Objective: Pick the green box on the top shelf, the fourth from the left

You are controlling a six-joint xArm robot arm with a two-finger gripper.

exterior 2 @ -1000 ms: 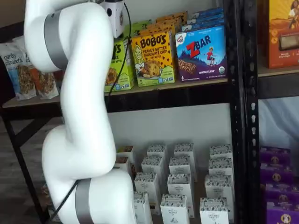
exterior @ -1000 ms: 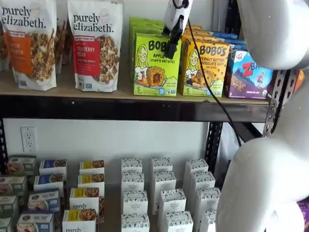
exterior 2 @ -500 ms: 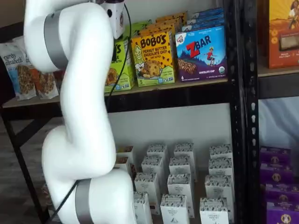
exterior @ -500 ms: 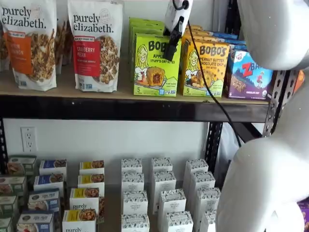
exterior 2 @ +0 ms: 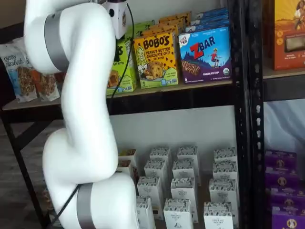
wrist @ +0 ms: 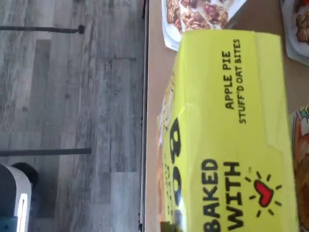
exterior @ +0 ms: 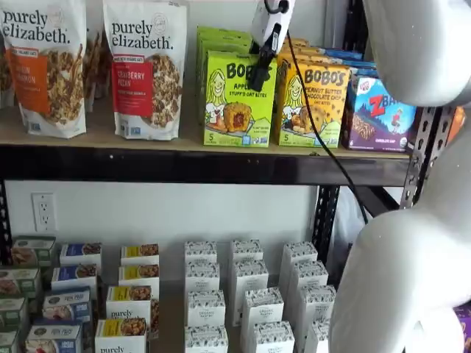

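The green box (exterior: pixel 237 99) stands upright at the front of the top shelf (exterior: pixel 184 165), with more green boxes behind it. In a shelf view the gripper (exterior: pixel 256 82) hangs in front of the box's upper right corner. Only one black finger shows, side-on, so I cannot tell whether it is open. In a shelf view the white arm covers most of the green box (exterior 2: pixel 125 67), and the gripper's white body sits above it. The wrist view looks down on the box's top face (wrist: pixel 227 145), which reads "APPLE PIE STUFF'D OAT BITES", with the tan shelf board (wrist: pixel 154 96) beside it.
A yellow-orange Bobo's box (exterior: pixel 313 103) and a ZBar box (exterior: pixel 375 110) stand right of the green box, and granola bags (exterior: pixel 143 70) stand left. A black cable (exterior: pixel 316 125) hangs from the gripper. The white arm (exterior: pixel 412 243) fills the right. Small white cartons (exterior: pixel 250 301) fill the lower shelf.
Almost nothing. The gripper's finger has shifted very slightly in front of the green box. The boxes have not moved.
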